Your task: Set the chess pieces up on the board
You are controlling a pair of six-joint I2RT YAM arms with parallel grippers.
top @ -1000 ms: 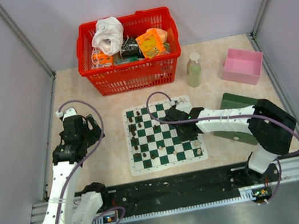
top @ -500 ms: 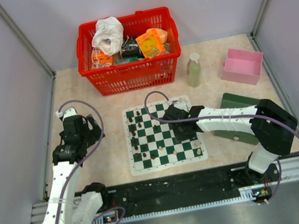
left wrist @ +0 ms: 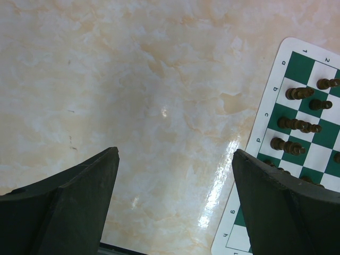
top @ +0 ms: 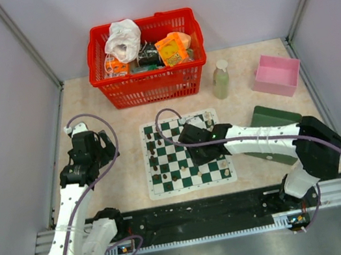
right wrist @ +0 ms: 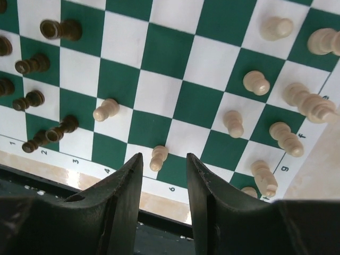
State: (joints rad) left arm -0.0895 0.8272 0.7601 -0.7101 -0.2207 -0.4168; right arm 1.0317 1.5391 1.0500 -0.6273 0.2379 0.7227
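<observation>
Your right pincer (right wrist: 164, 162) is hovering over the board (right wrist: 164, 53), fingers narrowly parted and gripping nothing. A cream pawn (right wrist: 158, 157) is standing just beyond its tips. Your left pincer (left wrist: 175, 154) is gaping wide over the table (left wrist: 133, 79), beside the board.

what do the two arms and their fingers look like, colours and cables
Both arms have white links, the left arm and right arm, with black joint housings and black wrists. A thin purple cable loops along each one. The fingers are matte black, broad wedges tapering to a tip, with no visible markings.
</observation>
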